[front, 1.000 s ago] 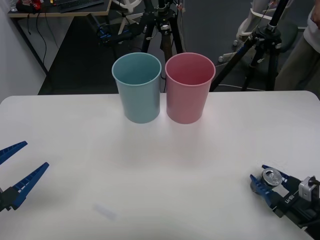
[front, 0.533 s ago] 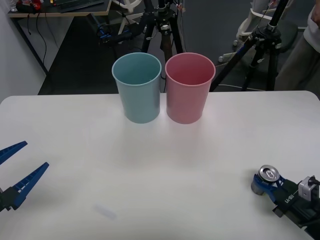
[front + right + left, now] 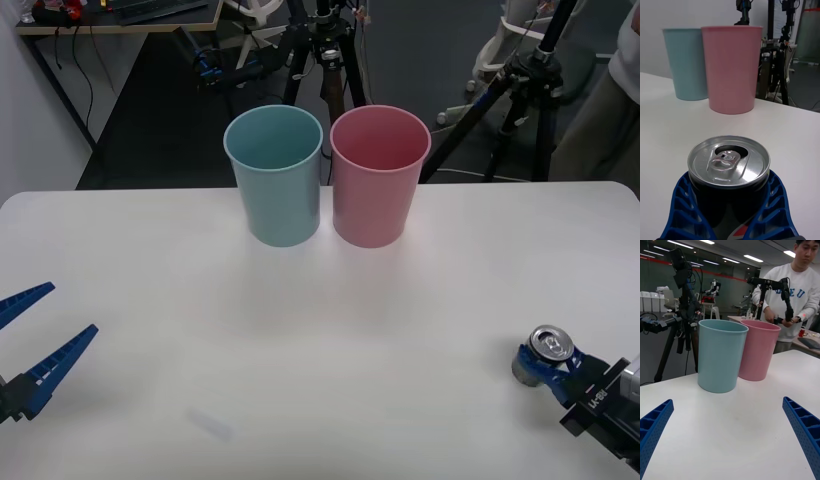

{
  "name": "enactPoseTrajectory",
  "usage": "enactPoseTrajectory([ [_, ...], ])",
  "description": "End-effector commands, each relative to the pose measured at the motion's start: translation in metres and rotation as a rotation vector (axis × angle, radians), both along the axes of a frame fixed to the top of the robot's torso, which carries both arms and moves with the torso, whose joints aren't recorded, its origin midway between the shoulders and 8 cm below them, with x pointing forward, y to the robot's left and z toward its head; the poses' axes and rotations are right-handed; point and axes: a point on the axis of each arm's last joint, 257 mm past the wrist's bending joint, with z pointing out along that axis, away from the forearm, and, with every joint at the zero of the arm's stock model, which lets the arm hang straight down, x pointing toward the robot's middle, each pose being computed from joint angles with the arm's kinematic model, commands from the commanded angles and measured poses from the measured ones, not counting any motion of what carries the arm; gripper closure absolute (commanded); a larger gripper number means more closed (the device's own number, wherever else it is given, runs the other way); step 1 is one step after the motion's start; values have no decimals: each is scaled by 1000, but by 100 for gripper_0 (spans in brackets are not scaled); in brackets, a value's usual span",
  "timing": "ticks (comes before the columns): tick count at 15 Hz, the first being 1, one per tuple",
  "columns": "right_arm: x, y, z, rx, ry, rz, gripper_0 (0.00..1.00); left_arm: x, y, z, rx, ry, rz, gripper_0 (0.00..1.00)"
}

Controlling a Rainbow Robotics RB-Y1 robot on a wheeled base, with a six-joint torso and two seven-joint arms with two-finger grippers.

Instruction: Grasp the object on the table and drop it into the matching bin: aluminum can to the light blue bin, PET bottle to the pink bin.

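I am seeing my right gripper [image 3: 553, 368] clamping its ribbed blue fingers [image 3: 769, 210] around the aluminum can [image 3: 541, 354], a small dark cylinder with a shiny silver pull-tab top, at the near right of the smooth white table [image 3: 320, 330]. From here I cannot tell whether the can's base is touching the tabletop. My left gripper [image 3: 35, 335] is idling near the left edge, fingers spread wide. The tapering plastic light blue bin [image 3: 275, 175] and pink bin [image 3: 378, 175] are standing side by side at the far edge.

can [image 3: 545, 352] front-right of table [image 3: 320, 330], betw R jaws, base contact unclear | bins rear-center, touching
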Motion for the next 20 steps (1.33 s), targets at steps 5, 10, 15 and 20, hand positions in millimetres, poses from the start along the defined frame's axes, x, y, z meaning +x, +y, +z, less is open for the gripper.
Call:
enactPoseTrajectory([
  [5, -36, 27, 88, 113, -41, 58, 100, 0, 0, 0, 0, 0, 0, 0],
  [10, -46, 59, 163, 217, -76, 94, 100, 0, 0, 0, 0, 0, 0, 0],
  [15, -38, 87, 217, 240, -144, 97, 100, 0, 0, 0, 0, 0, 0, 0],
  [20, -4, 153, 247, 284, -182, 149, 100, 0, 0, 0, 0, 0, 0, 0],
])
